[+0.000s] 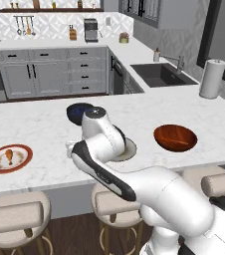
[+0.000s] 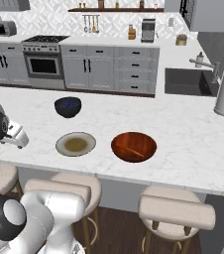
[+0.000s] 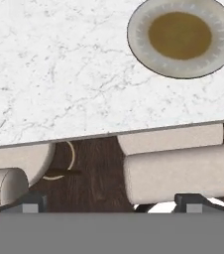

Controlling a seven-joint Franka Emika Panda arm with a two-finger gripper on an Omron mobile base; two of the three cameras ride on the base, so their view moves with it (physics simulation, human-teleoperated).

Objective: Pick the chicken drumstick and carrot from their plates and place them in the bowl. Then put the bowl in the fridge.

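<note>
Above the counter's [image 3: 59, 74] near edge, the gripper [image 3: 111, 203] hangs spread wide and empty, touching nothing.

Glossy white arm [image 1: 134, 179], dark joints

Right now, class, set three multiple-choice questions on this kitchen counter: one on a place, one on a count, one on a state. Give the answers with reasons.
1. Where is the drumstick?
A on the red-rimmed plate
B in the sink
C on a stool

2. How many bowls stand on the counter?
A one
B two
C four

3. How is the gripper?
A open and empty
B shut on a plate
C shut on a bowl

Answers:
1 A: the drumstick lies in that plate's cream centre.
2 B: a blue bowl and a red bowl.
3 A: its fingertips stand wide apart with nothing between them.
</note>
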